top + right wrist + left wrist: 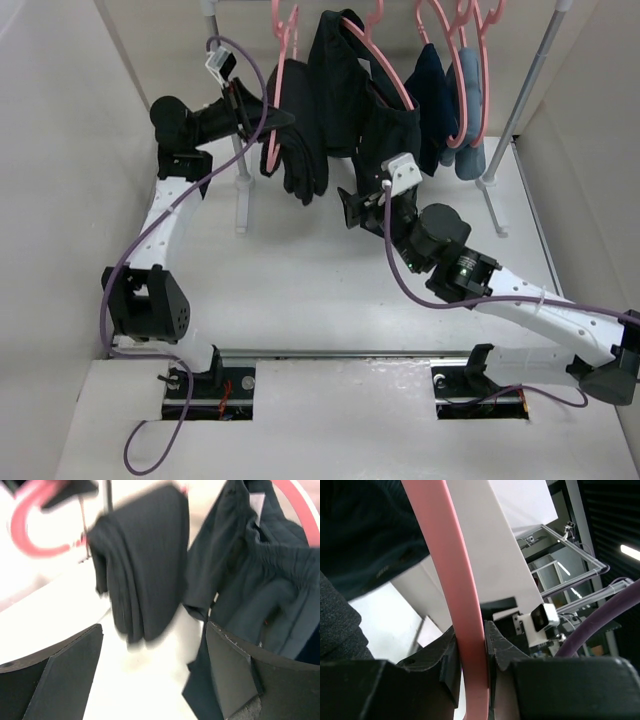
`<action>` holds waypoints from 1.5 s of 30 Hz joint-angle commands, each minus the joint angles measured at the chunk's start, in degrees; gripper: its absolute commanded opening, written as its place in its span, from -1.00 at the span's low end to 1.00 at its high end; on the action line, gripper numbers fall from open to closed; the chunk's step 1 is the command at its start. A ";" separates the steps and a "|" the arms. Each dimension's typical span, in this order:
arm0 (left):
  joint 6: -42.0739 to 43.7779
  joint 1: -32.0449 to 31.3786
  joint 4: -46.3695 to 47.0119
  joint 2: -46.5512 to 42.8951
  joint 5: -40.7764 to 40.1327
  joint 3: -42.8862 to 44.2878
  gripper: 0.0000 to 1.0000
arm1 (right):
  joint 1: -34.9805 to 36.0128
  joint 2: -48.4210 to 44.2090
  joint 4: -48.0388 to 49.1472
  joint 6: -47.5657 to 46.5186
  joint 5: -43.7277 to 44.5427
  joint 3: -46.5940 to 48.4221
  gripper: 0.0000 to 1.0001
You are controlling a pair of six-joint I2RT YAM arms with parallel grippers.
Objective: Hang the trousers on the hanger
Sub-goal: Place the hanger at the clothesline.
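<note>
A white table (pixel 300 290) sits inside plain white walls (pixel 60 150). A metal clothes rack (pixel 243 200) stands across the table's far side.

At the rack's left post, the left gripper (pixel 250 110) is clamped on the hanger (pixel 271 150). The left wrist view shows the thin pink bar pinched between both fingers (pixel 447 667). The trousers (pixel 300 150) are draped over that hanger, just right of the rack's left post. They are black, faintly faded, and folded into a thick bundle that hangs straight down. Whether the hanger's hook sits on the rack's rail cannot be told.

A longer black garment (pixel 345 90) hangs under the rack's middle, close beside the trousers. Just in front of the rack's middle, the right gripper (pixel 362 203) has its jaws spread wide with nothing between them. It is near that garment's lower edge.

A navy garment (pixel 435 90) and a light-blue garment (pixel 470 100) hang toward the rack's right post.

Bare table stretches from the rack to the arm bases. The side walls stand near both ends of the rack.
</note>
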 commanded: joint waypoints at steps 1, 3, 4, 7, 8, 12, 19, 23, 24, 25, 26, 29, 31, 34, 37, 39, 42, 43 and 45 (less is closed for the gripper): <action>3.94 0.53 12.10 -0.06 -2.50 10.72 -1.00 | -0.14 -1.48 -2.24 0.50 3.31 -1.77 0.77; 3.94 0.53 12.10 2.84 -3.19 15.19 -1.00 | -0.14 -2.01 -3.64 0.50 3.31 -1.78 0.77; 3.94 0.53 12.10 3.64 -3.72 16.52 -1.00 | -0.14 -2.01 -4.51 0.50 3.31 -2.30 0.77; 3.94 0.53 11.40 6.98 -4.95 21.26 -1.00 | -0.14 -2.54 -5.83 1.64 3.31 -2.92 0.77; 3.94 0.53 10.87 8.72 -4.96 22.15 -1.00 | -0.14 -3.15 -5.84 1.64 3.31 -2.92 0.77; 3.94 0.53 9.73 12.42 -6.10 23.39 -1.00 | -0.14 -3.16 -6.54 1.64 4.54 -2.92 0.77; 6.56 1.06 6.23 17.35 -7.77 24.70 -1.00 | -0.14 -3.16 -8.73 1.64 5.07 -2.92 0.77; 10.18 1.06 2.17 17.88 -7.77 25.42 -1.00 | -0.14 -3.68 -9.35 1.64 5.59 -2.92 0.77; 10.71 1.06 2.17 17.88 -7.77 24.37 -1.00 | -0.14 -4.29 -9.36 1.64 5.60 -2.92 0.77; 10.71 1.06 1.56 17.88 -7.77 23.75 -1.00 | -0.14 -4.30 -9.36 2.16 5.60 -3.44 0.77; 11.84 1.06 0.94 17.27 -7.16 23.74 -1.00 | -0.14 -4.30 -9.96 2.17 5.60 -3.45 0.77; 14.57 1.06 -2.22 16.04 -5.85 20.76 -0.45 | -0.14 -4.83 -10.50 2.17 5.60 -3.45 0.77; 19.30 1.06 -4.15 13.76 -5.84 17.61 0.10 | -0.14 -5.44 -11.81 2.17 5.60 -3.45 0.79; 29.82 1.59 -12.31 10.07 -6.36 14.79 0.54 | -0.14 -6.58 -12.95 2.69 5.07 -3.45 0.84; 38.98 1.59 -24.08 7.70 -9.60 14.60 0.81 | -0.14 -7.11 -13.57 3.83 3.93 -3.45 0.89; 46.87 1.59 -31.80 6.64 -11.45 14.60 1.00 | -0.14 -7.63 -13.57 4.36 2.61 -3.45 0.94; 55.33 1.59 -44.35 4.96 -18.19 17.49 1.00 | -0.14 -8.16 -14.97 5.68 1.56 -3.98 1.00; 60.75 1.59 -47.98 4.35 -20.93 18.72 1.00 | -0.14 -8.17 -14.98 5.68 1.55 -3.98 1.00; 65.44 1.59 -55.37 4.35 -29.86 23.45 1.00 | -0.14 -8.69 -16.38 6.21 1.55 -3.98 1.00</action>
